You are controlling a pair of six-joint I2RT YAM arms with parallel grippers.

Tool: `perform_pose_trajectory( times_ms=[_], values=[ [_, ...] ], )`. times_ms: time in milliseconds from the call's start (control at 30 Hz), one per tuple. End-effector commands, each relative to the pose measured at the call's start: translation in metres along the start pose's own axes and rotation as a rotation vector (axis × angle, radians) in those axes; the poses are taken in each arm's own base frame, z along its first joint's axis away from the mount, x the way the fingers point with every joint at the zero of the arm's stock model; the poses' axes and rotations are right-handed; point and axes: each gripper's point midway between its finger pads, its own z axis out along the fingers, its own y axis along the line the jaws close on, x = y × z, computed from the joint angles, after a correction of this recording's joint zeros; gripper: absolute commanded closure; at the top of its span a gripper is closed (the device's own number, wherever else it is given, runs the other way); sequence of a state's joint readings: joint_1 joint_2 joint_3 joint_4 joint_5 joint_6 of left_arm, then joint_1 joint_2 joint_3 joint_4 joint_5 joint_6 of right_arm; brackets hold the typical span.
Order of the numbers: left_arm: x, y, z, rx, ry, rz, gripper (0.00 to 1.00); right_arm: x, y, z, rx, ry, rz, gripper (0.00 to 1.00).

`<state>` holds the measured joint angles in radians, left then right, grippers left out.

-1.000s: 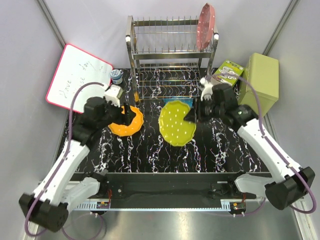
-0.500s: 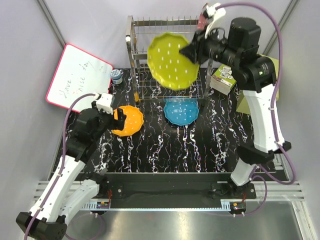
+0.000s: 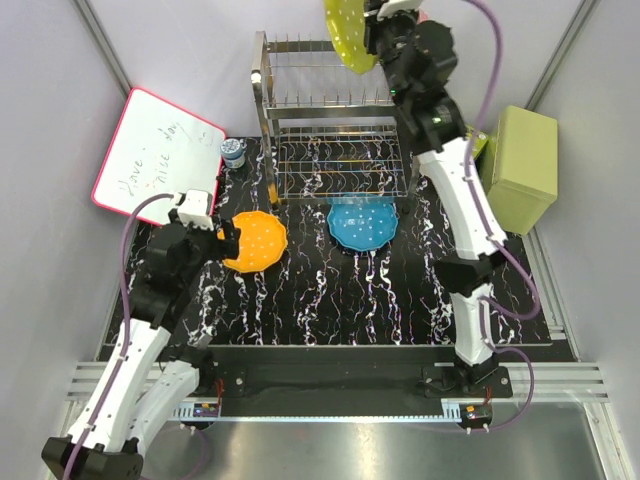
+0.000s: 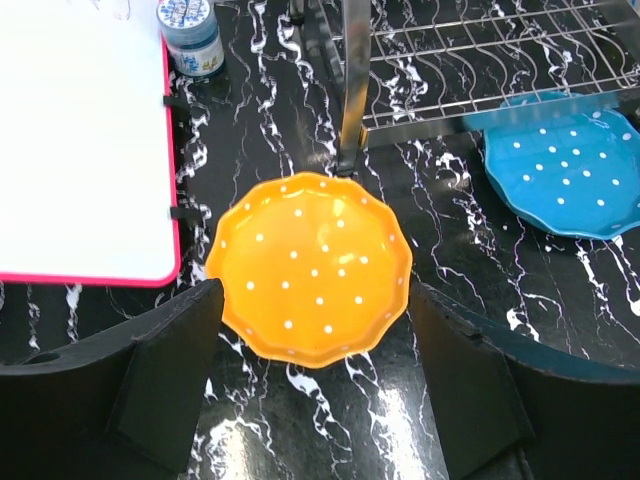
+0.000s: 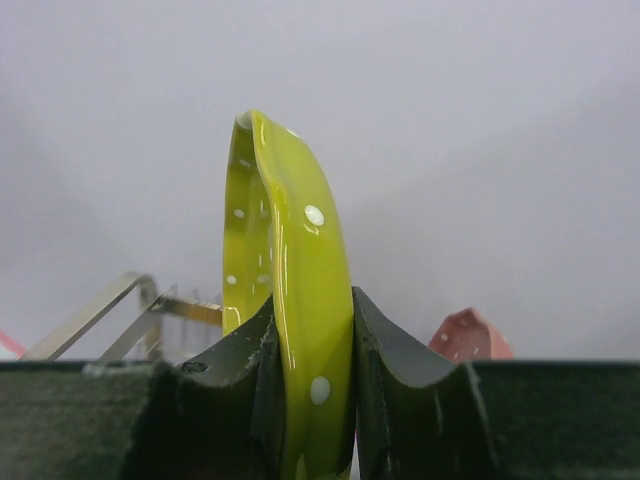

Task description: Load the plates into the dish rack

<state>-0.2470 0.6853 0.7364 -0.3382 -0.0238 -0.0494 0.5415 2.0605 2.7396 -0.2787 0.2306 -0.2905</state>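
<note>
Risen since the earlier frame: yellow-green dotted scalloped plastic plate (image 3: 343, 35), now edge-on above shiny two-tier wire dish rack (image 3: 335, 150). Left pincer (image 4: 315, 300) gapes empty over orange dotted plate (image 3: 255, 240) flat on black marbled bench (image 3: 320, 300). Blue dotted plate (image 3: 362, 222) lies flat before rack. Right pincer (image 5: 310, 330) is clamped on yellow-green plate's lower rim.

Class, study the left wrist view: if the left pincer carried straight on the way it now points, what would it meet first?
Most likely the orange plate, which lies flat on the table, centred ahead of the open left pincer. How far off it lies is unclear.
</note>
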Motion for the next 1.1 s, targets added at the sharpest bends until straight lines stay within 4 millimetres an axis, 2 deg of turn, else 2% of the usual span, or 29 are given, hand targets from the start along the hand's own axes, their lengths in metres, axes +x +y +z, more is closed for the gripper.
perform_pose_trajectory(
  times_ms=[0,200,433,567,667,733,767,900,1067],
  values=[
    [0.0,-0.006,-0.001,0.033,-0.028,-0.066,0.19,-0.121,-0.051,-0.023,0.321,-0.451,0.013,1.0],
    [0.008,-0.011,0.002,0.057,-0.015,-0.088,0.19,-0.116,-0.05,-0.022,0.39,-0.469,-0.082,1.0],
    [0.018,-0.015,0.005,0.072,0.007,-0.139,0.19,-0.105,-0.066,-0.02,0.434,-0.423,-0.169,1.0],
    [0.016,-0.019,0.003,0.088,-0.026,-0.161,0.19,-0.083,-0.09,-0.014,0.43,-0.295,-0.225,1.0],
    [0.019,-0.017,0.001,0.084,-0.041,-0.155,0.19,-0.063,-0.098,-0.014,0.446,-0.183,-0.267,1.0],
    [0.022,-0.016,0.0,0.079,-0.043,-0.147,0.19,-0.058,-0.105,-0.018,0.475,-0.141,-0.293,1.0],
    [0.022,-0.016,-0.001,0.08,-0.049,-0.148,0.19,-0.051,-0.105,-0.016,0.474,-0.12,-0.301,1.0],
    [0.029,-0.019,0.0,0.097,-0.045,-0.166,0.19,-0.048,-0.109,-0.017,0.486,-0.108,-0.306,1.0],
    [0.032,-0.024,0.001,0.123,-0.037,-0.184,0.19,-0.032,-0.108,-0.013,0.49,-0.07,-0.298,1.0]
  ],
)
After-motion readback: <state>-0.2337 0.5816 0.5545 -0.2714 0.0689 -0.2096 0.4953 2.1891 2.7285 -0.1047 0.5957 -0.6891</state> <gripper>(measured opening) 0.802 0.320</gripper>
